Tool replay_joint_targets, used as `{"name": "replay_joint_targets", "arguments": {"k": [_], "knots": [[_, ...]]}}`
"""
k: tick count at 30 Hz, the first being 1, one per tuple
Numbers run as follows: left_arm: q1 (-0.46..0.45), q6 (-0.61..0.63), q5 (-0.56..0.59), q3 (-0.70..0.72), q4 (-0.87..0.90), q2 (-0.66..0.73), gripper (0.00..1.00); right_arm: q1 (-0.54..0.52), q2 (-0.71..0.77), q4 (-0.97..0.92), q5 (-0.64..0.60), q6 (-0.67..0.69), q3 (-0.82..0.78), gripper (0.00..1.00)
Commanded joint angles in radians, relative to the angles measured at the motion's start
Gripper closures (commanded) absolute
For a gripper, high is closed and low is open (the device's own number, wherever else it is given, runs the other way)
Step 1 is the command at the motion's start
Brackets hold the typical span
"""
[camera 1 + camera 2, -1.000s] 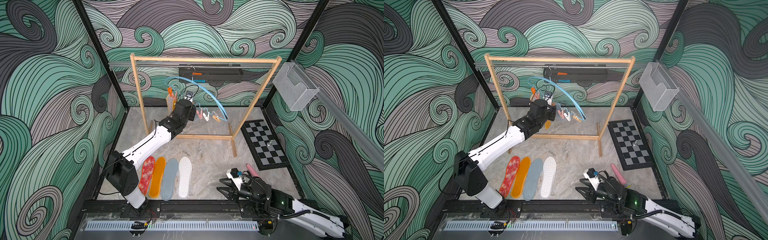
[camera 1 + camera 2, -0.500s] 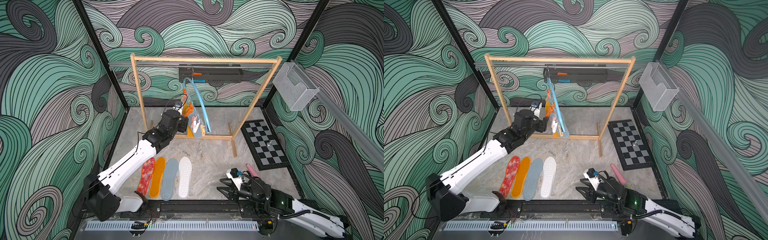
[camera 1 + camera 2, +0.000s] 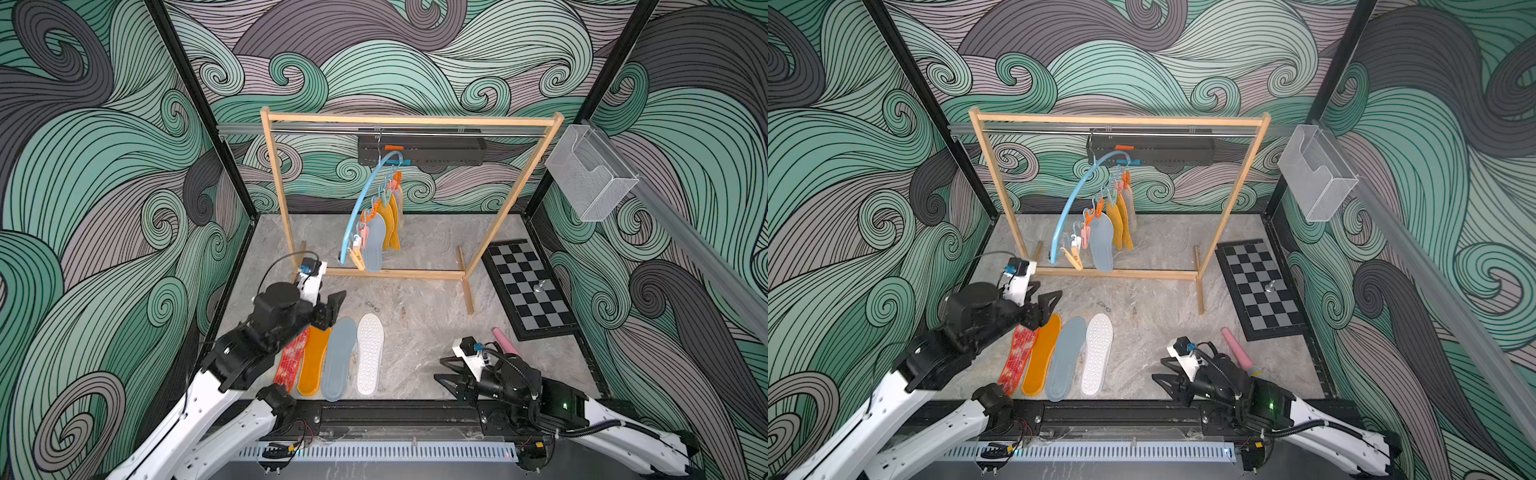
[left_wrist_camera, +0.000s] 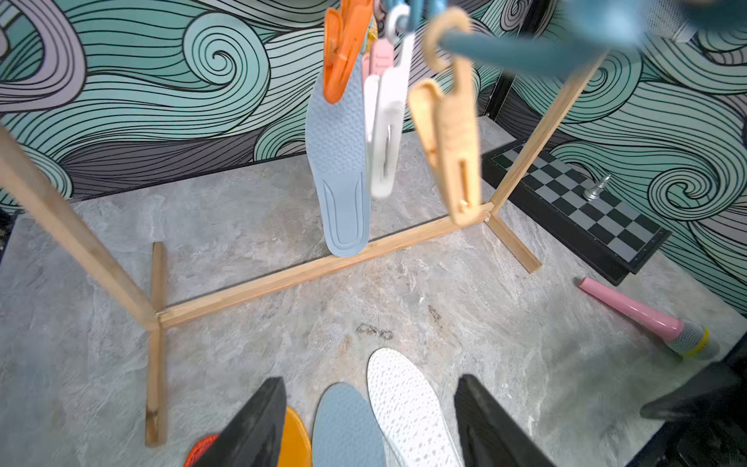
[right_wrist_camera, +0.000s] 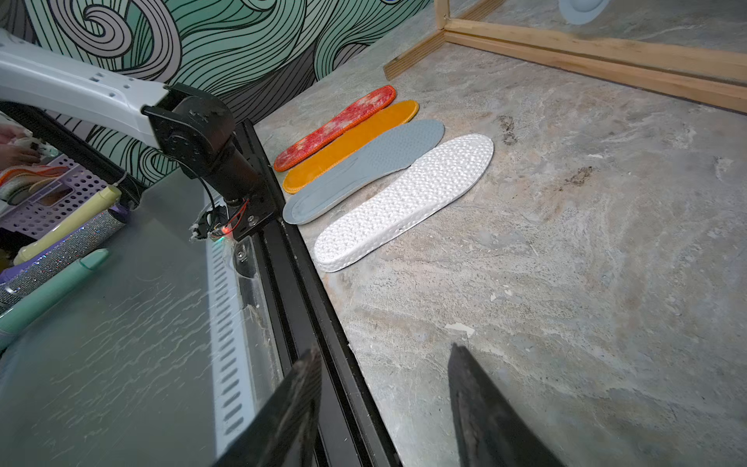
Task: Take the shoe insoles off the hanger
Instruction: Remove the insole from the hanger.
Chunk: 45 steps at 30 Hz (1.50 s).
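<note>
Four shoe insoles lie flat in a row at 7 o'clock on the marbled floor: a mottled red-white pad, an orange pad, a pebbled grey-blue pad and a dimpled white pad. Four more hang from plastic clips on the hanger, a thin light-blue arc tilted steeply under the wooden rack at 12 o'clock: a hanging grey-blue insole, an orange pair and a pale felt insole. The empty clips dangle at the arc's low end. Judged progress is halfway. The left gripper, jaws spread and empty, hovers over the row's toe ends. The right gripper, also spread and empty, sits at 5 o'clock.
</note>
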<state>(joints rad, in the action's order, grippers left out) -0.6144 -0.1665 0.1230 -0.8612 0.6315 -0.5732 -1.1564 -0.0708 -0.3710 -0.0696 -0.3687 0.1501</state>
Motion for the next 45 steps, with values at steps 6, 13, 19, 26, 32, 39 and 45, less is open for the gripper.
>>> {"name": "replay_joint_targets", "arguments": {"k": [6,13,19,26,32,39,45], "knots": [[0.005,-0.03,0.039,0.137,0.087,0.327,0.31,-0.005,-0.008,0.019,-0.011,0.004,0.0,0.48],[0.004,-0.032,0.018,0.123,0.118,0.287,0.33,-0.005,-0.104,0.081,-0.047,0.006,0.003,0.47],[0.004,-0.034,0.015,0.121,0.127,0.275,0.33,-0.005,-0.23,0.21,-0.051,0.006,-0.026,0.46],[0.005,-0.031,0.008,0.124,0.124,0.302,0.32,0.004,-0.353,0.253,-0.082,0.051,0.009,0.42],[0.005,-0.028,-0.005,0.126,0.122,0.302,0.32,0.05,-0.464,0.339,-0.054,0.069,0.006,0.42],[0.005,-0.027,-0.015,0.126,0.122,0.295,0.32,0.1,-0.563,0.4,0.011,0.083,0.018,0.42],[0.005,-0.028,-0.015,0.126,0.122,0.3,0.32,0.184,-0.673,0.469,0.092,0.098,0.062,0.42]]}}
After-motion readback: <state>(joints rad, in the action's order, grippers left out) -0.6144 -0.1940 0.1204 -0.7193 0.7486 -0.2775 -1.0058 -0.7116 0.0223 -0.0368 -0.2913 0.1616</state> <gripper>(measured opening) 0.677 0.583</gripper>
